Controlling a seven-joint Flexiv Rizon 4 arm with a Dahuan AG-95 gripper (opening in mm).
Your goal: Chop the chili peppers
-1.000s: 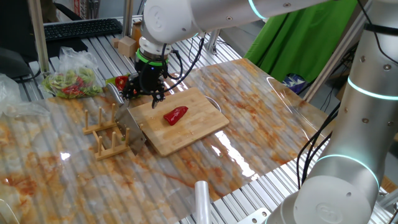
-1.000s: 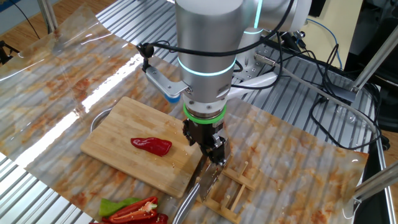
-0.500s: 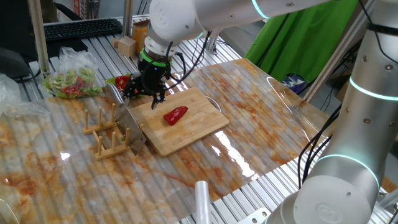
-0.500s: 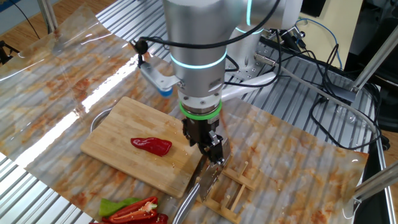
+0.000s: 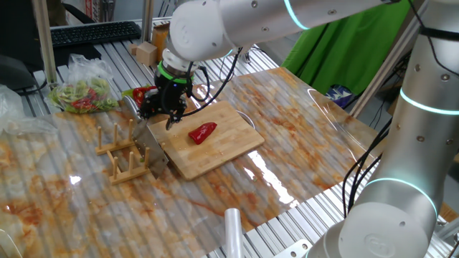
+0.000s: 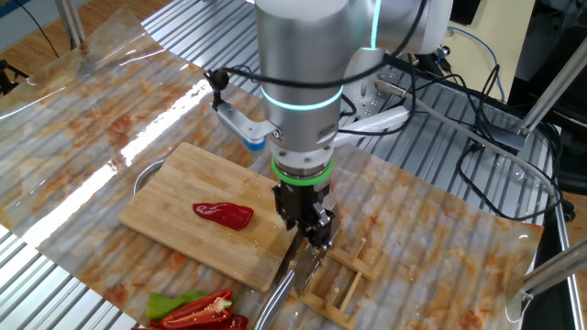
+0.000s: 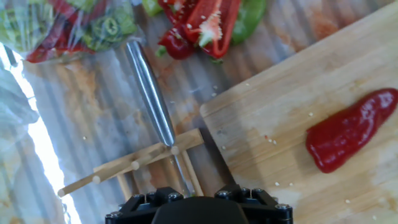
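Knife [image 7: 149, 93] in wooden rack [image 5: 129, 154] beside cutting board [image 6: 183, 197].

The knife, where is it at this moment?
The knife stands in the wooden rack beside the cutting board, its steel handle pointing toward the pile of cut peppers. The gripper hangs just above it.
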